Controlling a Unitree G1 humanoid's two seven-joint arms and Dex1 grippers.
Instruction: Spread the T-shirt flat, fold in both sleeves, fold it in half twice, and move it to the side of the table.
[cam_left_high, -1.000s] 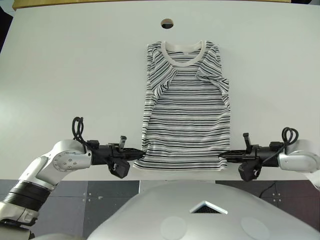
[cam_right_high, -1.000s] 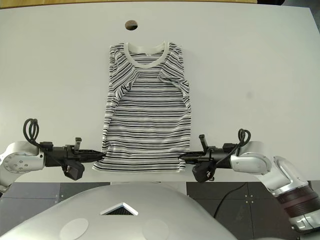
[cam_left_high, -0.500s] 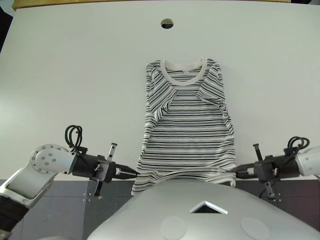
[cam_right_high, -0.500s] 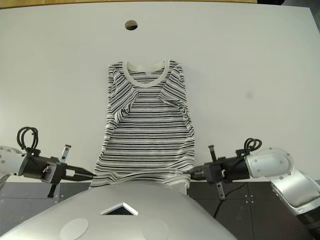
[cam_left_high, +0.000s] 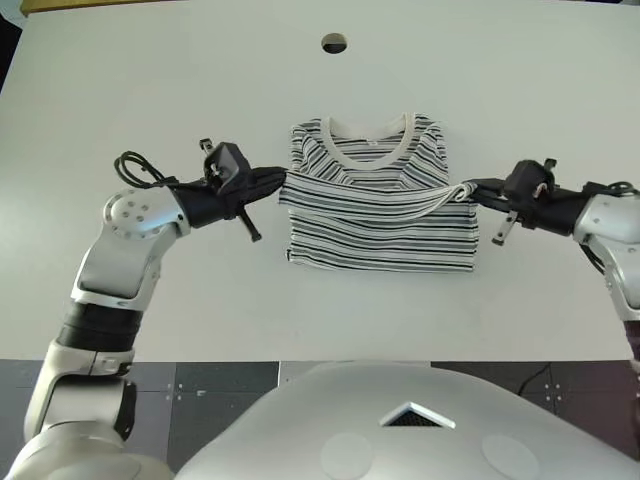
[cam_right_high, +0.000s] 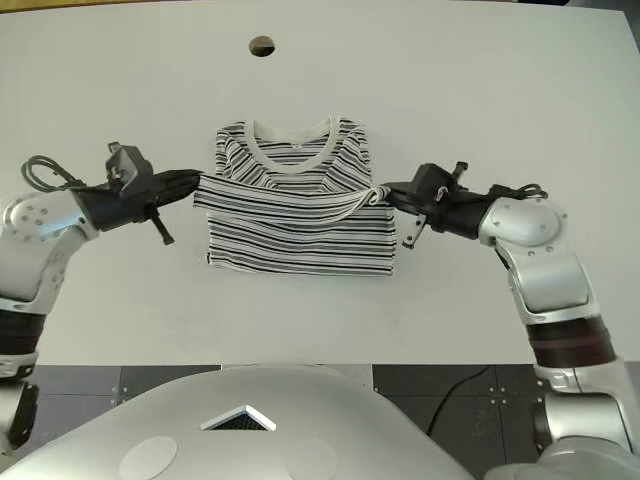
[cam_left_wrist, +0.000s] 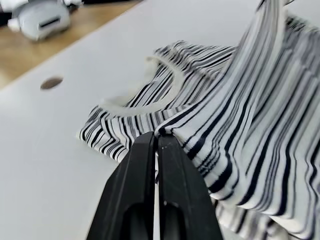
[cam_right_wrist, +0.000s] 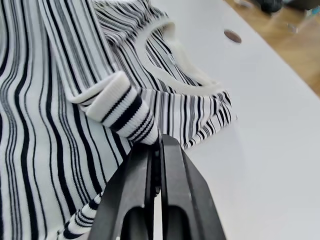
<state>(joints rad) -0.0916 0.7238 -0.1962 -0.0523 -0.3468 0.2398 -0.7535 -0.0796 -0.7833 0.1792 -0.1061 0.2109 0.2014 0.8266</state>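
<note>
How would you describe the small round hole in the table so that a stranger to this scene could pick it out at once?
Start with the white table, then find the striped T-shirt lying near its middle. Just beyond the shirt's collar, slightly toward the robot's left, sits the hole: the only dark round spot on the plain white top.

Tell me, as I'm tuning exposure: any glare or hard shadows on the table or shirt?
Eye views: table evenly lit, no glare; shirt throws a faint shadow at its near edge. Left wrist view: lifted cloth dims layers beneath. Right wrist view: table bright, no hot spots.
</note>
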